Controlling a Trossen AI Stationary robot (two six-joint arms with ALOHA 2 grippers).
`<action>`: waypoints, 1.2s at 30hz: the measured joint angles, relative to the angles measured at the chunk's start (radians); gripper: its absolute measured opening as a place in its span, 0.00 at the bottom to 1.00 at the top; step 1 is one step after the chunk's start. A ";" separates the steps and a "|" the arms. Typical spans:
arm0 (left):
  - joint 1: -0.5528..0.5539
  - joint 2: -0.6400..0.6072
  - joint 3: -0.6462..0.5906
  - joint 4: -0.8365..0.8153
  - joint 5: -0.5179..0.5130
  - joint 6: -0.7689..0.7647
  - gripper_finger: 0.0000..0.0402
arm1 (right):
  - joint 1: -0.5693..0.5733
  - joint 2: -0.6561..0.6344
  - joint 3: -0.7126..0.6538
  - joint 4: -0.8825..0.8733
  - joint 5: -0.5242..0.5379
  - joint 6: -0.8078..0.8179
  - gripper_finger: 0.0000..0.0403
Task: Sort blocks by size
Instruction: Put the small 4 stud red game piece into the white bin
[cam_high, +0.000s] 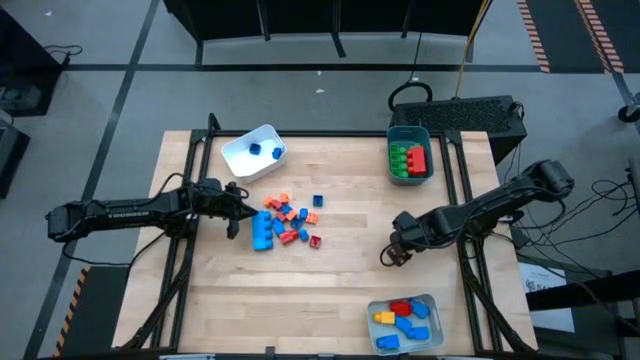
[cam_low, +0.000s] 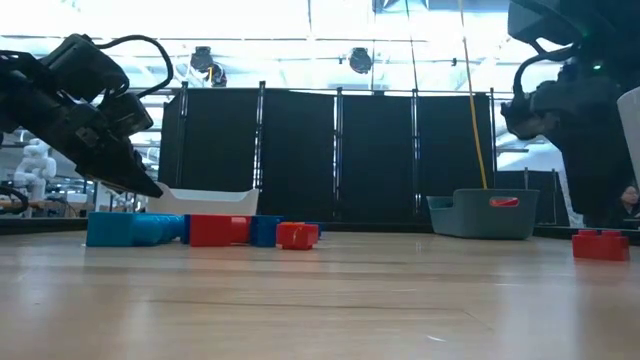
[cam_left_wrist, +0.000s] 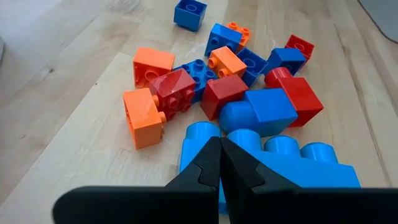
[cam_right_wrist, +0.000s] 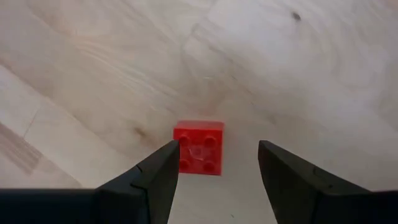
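A pile of red, orange and blue blocks lies on the wooden table left of its middle. A long light-blue block lies at the pile's near left. My left gripper is shut. It slants down just above that block's far end, and the low view shows a gap under its tip. A single small red block sits studs up on the table at the right. My right gripper points down over it, open, with one finger on either side of the block and above it.
A white tray with small blue blocks stands at the far left. A teal tray with green and red blocks stands at the far right. A pale tray with blue, red and yellow blocks sits at the near right edge.
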 joint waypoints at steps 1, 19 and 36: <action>0.000 0.000 0.000 0.000 0.000 0.000 0.03 | 0.000 0.011 0.000 0.018 -0.003 -0.001 0.50; 0.000 0.000 0.000 -0.001 0.000 0.000 0.03 | 0.000 0.216 0.005 0.085 -0.077 -0.051 0.56; 0.000 0.000 0.000 -0.003 -0.017 -0.002 0.03 | -0.076 0.224 0.152 0.059 0.048 -0.159 0.27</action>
